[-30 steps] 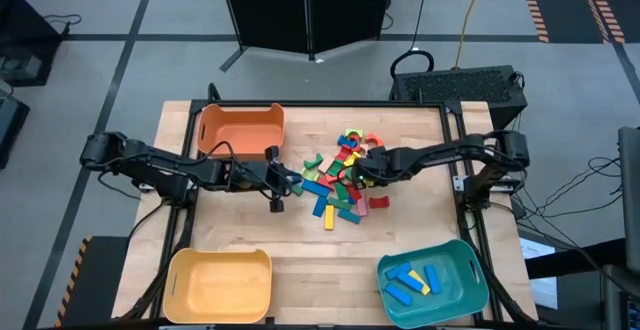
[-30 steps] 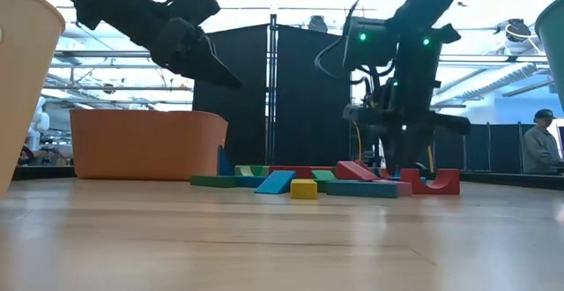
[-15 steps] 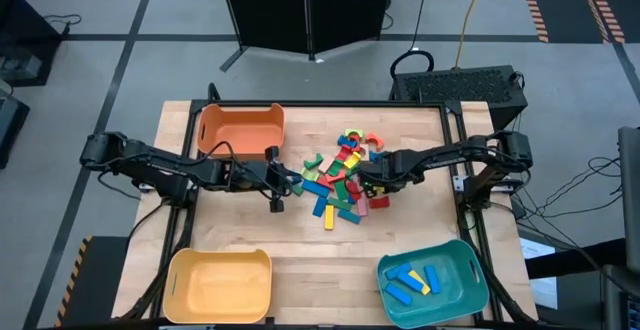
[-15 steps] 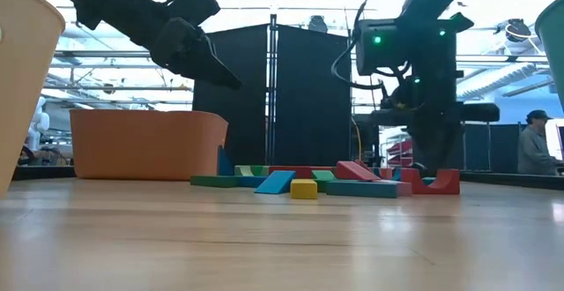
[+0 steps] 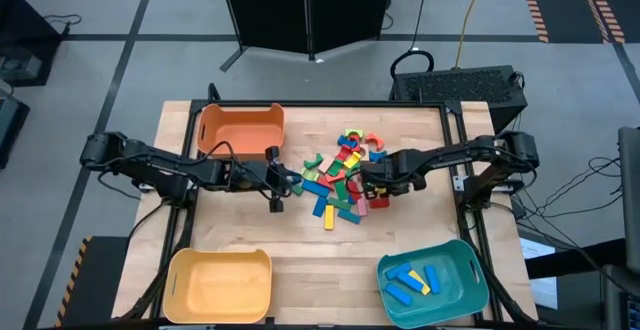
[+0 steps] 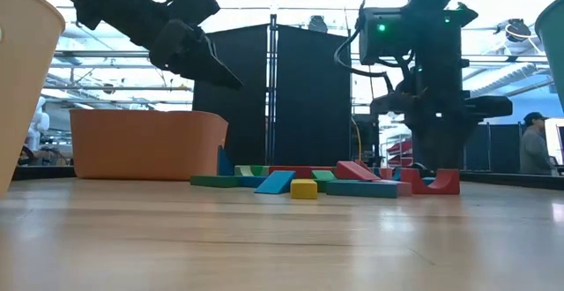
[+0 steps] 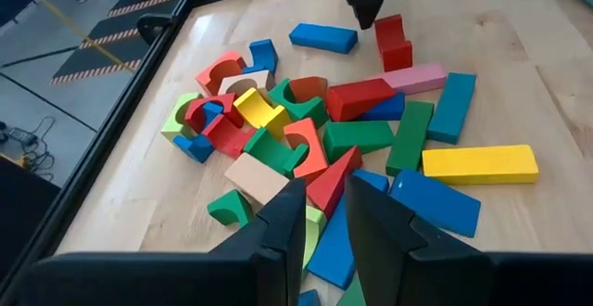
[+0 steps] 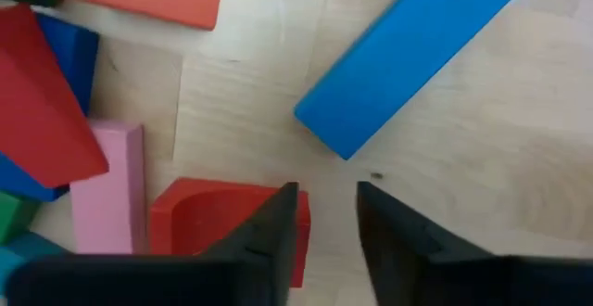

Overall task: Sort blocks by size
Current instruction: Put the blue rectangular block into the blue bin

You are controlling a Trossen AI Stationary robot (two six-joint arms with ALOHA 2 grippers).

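Observation:
A heap of painted blocks (image 5: 340, 175) lies mid-table, also in the left wrist view (image 7: 324, 130). My right gripper (image 5: 372, 192) points down at the heap's near right corner. It stands open (image 8: 327, 199) over bare wood, between a red arch block (image 8: 213, 218) and a blue bar (image 8: 408, 56). The low view shows it just above the arch (image 6: 438, 182). My left gripper (image 5: 297, 182) hangs at the heap's left, raised and slanting down, its fingers (image 7: 287, 213) a little apart with nothing between them. My right gripper comes from above, pointing down, with one finger (image 8: 273, 223) at the red arch's end (image 8: 232, 204). I cannot tell whether it touches the arch. The arch rests on the table.
An orange bin (image 5: 205, 130) stands at the far left, a yellow bin (image 5: 175, 280) at the near left. A teal bin (image 5: 470, 260) at the near right holds blue and yellow blocks. A pink bar (image 8: 107, 190) lies beside the red arch.
My right gripper has come off the heap's far right part toward the table's near edge and a little up, tipping more upright, and now stands over the red arch. The left arm has kept still.

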